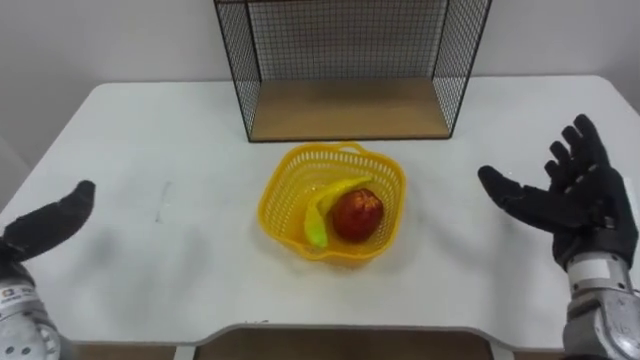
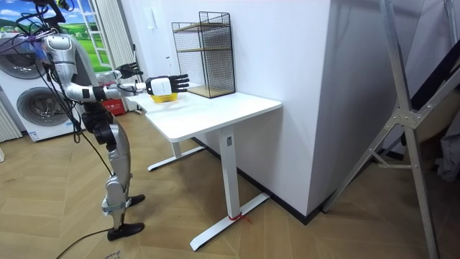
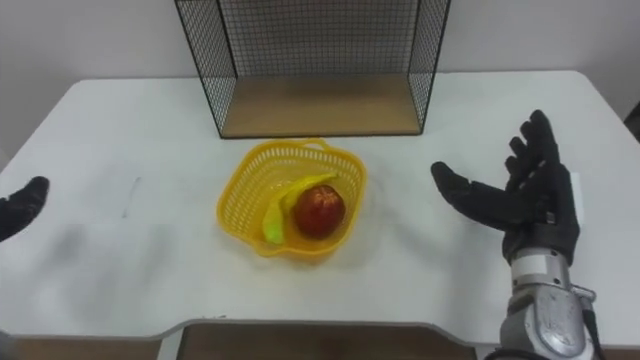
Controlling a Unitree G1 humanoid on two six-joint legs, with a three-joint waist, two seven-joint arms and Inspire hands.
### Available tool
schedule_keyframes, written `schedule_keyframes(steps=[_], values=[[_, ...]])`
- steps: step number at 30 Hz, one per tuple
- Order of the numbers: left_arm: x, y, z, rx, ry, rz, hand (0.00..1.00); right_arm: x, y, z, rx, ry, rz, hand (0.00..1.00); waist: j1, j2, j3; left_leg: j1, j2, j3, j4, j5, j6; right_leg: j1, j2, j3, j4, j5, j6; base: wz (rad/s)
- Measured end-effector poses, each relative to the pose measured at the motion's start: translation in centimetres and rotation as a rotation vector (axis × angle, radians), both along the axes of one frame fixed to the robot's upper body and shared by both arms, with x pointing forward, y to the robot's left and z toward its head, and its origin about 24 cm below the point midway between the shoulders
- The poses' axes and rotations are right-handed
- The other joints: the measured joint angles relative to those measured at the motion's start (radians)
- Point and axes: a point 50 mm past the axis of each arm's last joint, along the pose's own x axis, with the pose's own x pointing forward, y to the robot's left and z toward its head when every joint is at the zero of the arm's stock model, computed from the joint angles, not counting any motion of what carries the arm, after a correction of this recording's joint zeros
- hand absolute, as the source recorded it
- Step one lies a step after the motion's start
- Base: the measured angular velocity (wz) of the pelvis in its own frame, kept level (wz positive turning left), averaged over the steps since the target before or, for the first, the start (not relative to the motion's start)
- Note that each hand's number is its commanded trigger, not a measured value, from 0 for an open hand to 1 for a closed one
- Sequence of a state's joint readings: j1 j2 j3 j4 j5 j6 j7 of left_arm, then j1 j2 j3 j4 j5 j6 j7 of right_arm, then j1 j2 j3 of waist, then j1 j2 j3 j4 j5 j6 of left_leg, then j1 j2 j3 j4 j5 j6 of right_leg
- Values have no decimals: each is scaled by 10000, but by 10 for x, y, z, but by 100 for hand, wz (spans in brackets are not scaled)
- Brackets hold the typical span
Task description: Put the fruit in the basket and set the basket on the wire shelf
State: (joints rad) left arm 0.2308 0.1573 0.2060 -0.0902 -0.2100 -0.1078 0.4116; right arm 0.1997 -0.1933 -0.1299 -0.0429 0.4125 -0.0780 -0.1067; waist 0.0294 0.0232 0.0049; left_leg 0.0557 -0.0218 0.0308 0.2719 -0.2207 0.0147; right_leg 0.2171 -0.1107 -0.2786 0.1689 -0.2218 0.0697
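Observation:
A yellow plastic basket (image 1: 285,188) (image 3: 238,197) sits in the middle of the white table (image 1: 150,130). Inside it lie a red apple (image 1: 357,213) (image 3: 318,209) and a yellow-green banana (image 1: 322,208) (image 3: 283,210). Behind it stands the black wire shelf (image 1: 345,60) (image 3: 310,55) with a wooden floor. My right hand (image 1: 575,195) (image 3: 520,200) hovers open to the right of the basket, palm facing it, apart from it. My left hand (image 1: 45,225) (image 3: 20,205) is held at the table's left edge, fingers straight. In the room view the basket (image 2: 164,97) shows partly behind my right hand.
The shelf (image 2: 205,54) stands at the table's far side against the wall. Bare tabletop lies on both sides of the basket. I stand at the table's front edge; a washing machine (image 2: 29,93) is behind me.

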Motion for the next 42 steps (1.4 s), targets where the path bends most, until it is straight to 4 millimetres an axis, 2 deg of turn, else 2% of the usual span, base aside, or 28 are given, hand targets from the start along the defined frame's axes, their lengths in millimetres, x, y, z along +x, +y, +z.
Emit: schedule_keyframes(steps=[8,17,25,32,42], values=[[11,-41,-11,-1290,-101,-2750,0,3,27,-11,594,209,1549,0,10,-112,79,-129,70,108,130,-3,-3,-126,51,177,21,25,-32,-4],[11,-73,-37,-2095,878,-4776,0,1,48,-27,1362,679,2165,0,-36,-118,67,-417,117,202,204,2,-5,-433,65,270,172,47,-58,-2],[9,-79,-45,-2296,1228,-5110,0,1,56,-29,1471,762,2530,0,-105,-147,63,-412,120,213,197,2,-5,-438,66,284,154,47,-57,0],[8,-83,-49,-2360,1387,-5258,0,1,62,-30,1524,770,2936,0,-121,-91,111,-425,124,213,182,1,-5,-455,67,281,156,47,-57,0],[8,-92,-51,-2458,1476,-5698,0,1,67,-30,1592,714,3510,0,-174,-91,109,-448,141,257,152,1,-6,-599,74,303,169,47,-58,0]])
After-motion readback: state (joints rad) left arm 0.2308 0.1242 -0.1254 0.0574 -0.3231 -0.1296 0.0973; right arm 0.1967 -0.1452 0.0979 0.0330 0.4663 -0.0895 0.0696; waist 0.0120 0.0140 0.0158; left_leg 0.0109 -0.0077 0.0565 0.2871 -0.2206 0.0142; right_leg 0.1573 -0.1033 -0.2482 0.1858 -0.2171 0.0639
